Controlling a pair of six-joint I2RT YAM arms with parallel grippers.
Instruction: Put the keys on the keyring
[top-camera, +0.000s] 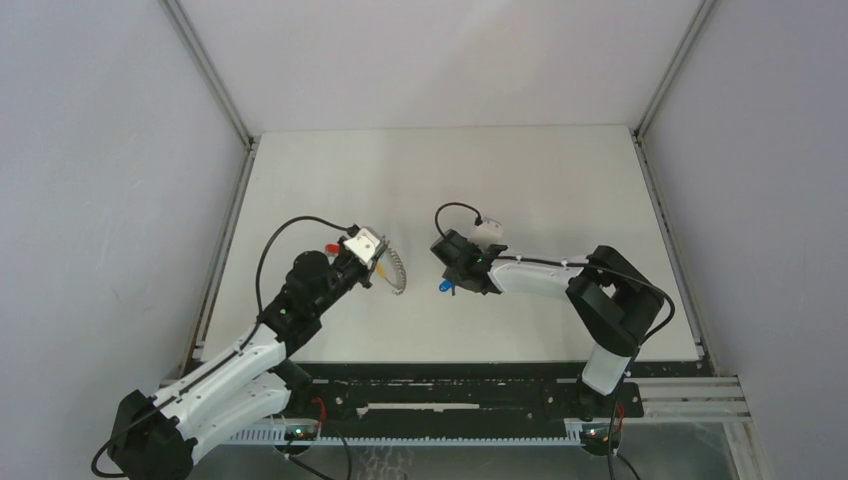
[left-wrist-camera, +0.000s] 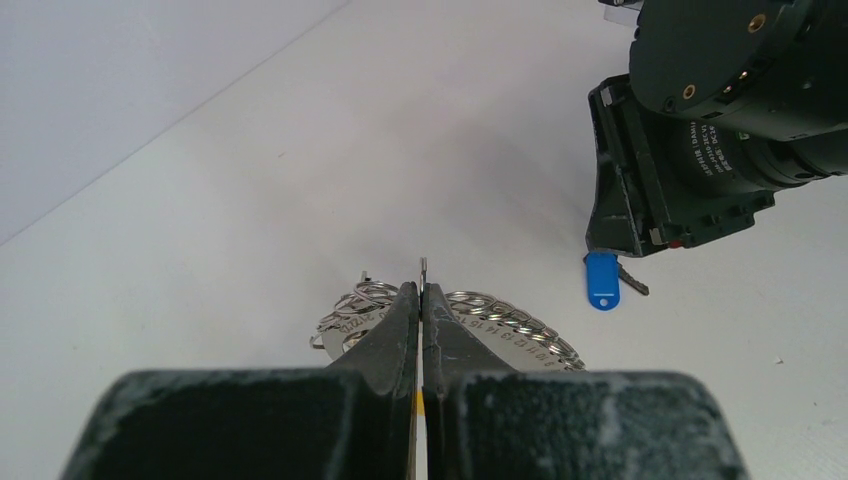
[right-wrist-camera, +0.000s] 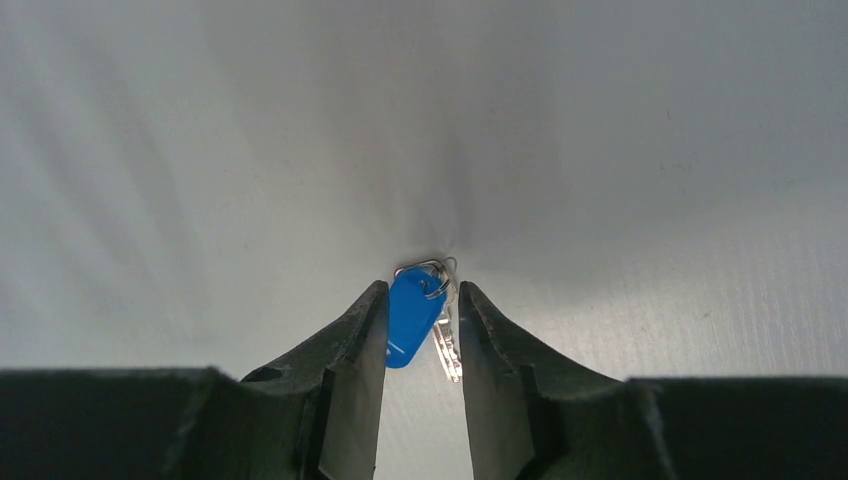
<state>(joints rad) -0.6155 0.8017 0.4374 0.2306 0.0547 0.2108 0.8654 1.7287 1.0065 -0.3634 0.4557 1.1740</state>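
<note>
**Overhead view.** The table (top-camera: 560, 180) fills the centre of the frame, and both arms reach in from the bottom edge to meet at mid-frame.

The left gripper (top-camera: 372, 248) lies left of centre. Its fingers (left-wrist-camera: 400, 325) are pressed together on the thin metal edge of the keyring (left-wrist-camera: 424, 268). The bead chain (top-camera: 398, 272) trails from it toward lower right.

The right gripper (top-camera: 452, 272) lies just right of centre, and its jaws are closing on the blue key (top-camera: 443, 288).

**Right wrist view.** One finger (right-wrist-camera: 365, 330) touches the blue head; the silver blade runs down the frame beside the other, so the key lies between them, not yet pinched.

**Left wrist view.** The blue key sits at centre right, below the right gripper. Its long axis is near vertical in the frame, and bare table separates it from the ring.

**Red key.** The red key (top-camera: 331, 247) shows as a small spot just left of the left gripper, on the side away from the right arm.

**Governing relation.** The key lies to the right of the ring at about the same height in the overhead frame. The right arm is judged the one to close that gap.
</note>
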